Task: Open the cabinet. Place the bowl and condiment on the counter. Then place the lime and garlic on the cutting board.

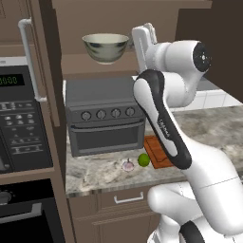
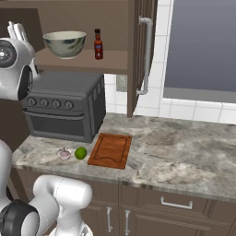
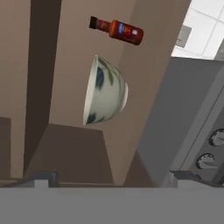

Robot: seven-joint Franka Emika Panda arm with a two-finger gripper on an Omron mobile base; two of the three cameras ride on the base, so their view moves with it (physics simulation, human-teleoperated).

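The cabinet stands open, with its doors swung out. On its shelf sits the pale bowl. The dark-red condiment bottle stands just right of it. My gripper is open and hovers at shelf height, a short way in front of the bowl, holding nothing. On the counter the garlic and the lime lie side by side, just left of the cutting board.
A grey toaster oven stands on the counter under the shelf. A microwave is built in at the left. The open right door juts out over the counter. Right of the board the counter has free room.
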